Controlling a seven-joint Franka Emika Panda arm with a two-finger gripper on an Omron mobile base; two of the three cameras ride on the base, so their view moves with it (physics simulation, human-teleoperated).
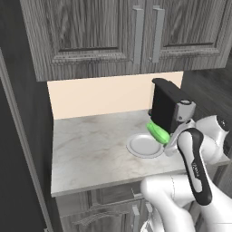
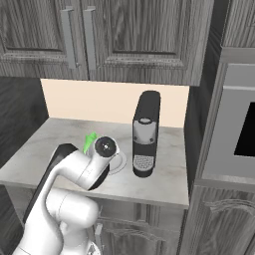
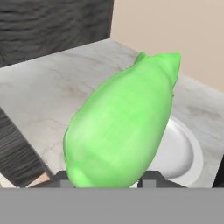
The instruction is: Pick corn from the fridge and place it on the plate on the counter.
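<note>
Corn (image 3: 122, 127) found clamped between the gripper's (image 3: 107, 178) two dark fingertips, jaws closed against its lower end, pointed tip angled away from the hand. Held in the air, clear of the plate (image 1: 145, 146) and just above its right rim in the left base view; green cob (image 1: 158, 132) seen there between the plate and the arm's wrist. Same cob (image 2: 90, 141) noted in the right base view, partly hidden behind the wrist joint.

Plate recorded flat on the counter (image 1: 90, 149), toward its right half and nearer the front edge than the backsplash; part of its white rim (image 3: 188, 153) visible behind the corn in the hand view.

Black coffee machine (image 2: 145, 133) observed standing upright on the counter, near its right back corner, just beside the plate. Dark wood-grain wall cabinets (image 1: 104, 31) logged above the counter.
</note>
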